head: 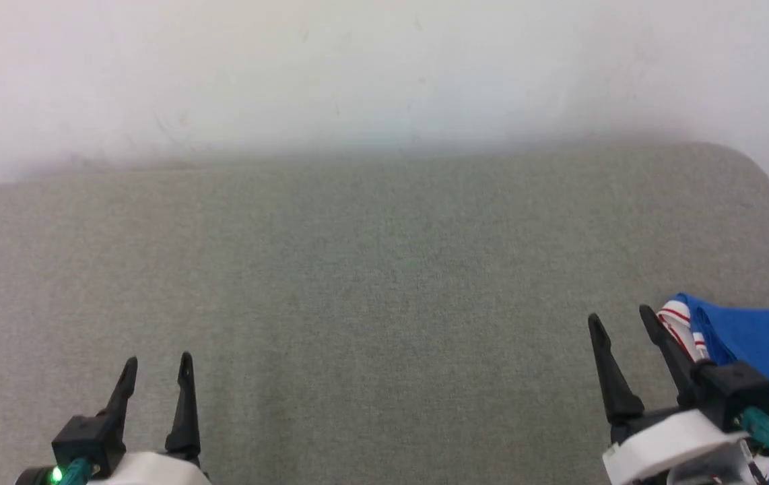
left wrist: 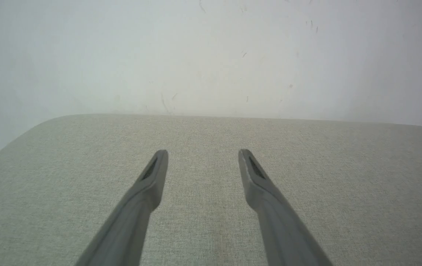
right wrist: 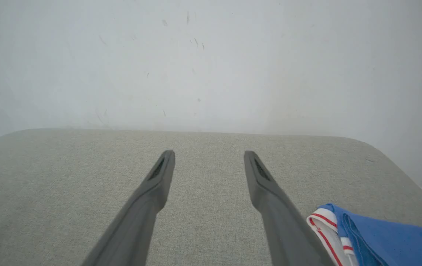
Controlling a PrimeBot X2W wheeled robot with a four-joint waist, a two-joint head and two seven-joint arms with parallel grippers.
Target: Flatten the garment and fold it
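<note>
The garment (head: 761,337) ran off the right edge of the picture. The right pincer (head: 619,314) hid its near part.

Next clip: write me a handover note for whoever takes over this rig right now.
Left pincer: open, empty, over the grey-green fabric-covered surface.
Right pincer: open, empty.
Bright blue jersey T-shirt with red-and-white striped trim: lies at the surface's right edge, beside the right pincer, not between its fingers, partly out of frame.
Done: T-shirt folded and set aside.
Left: just bring the arms back and close the empty pincers.
</note>
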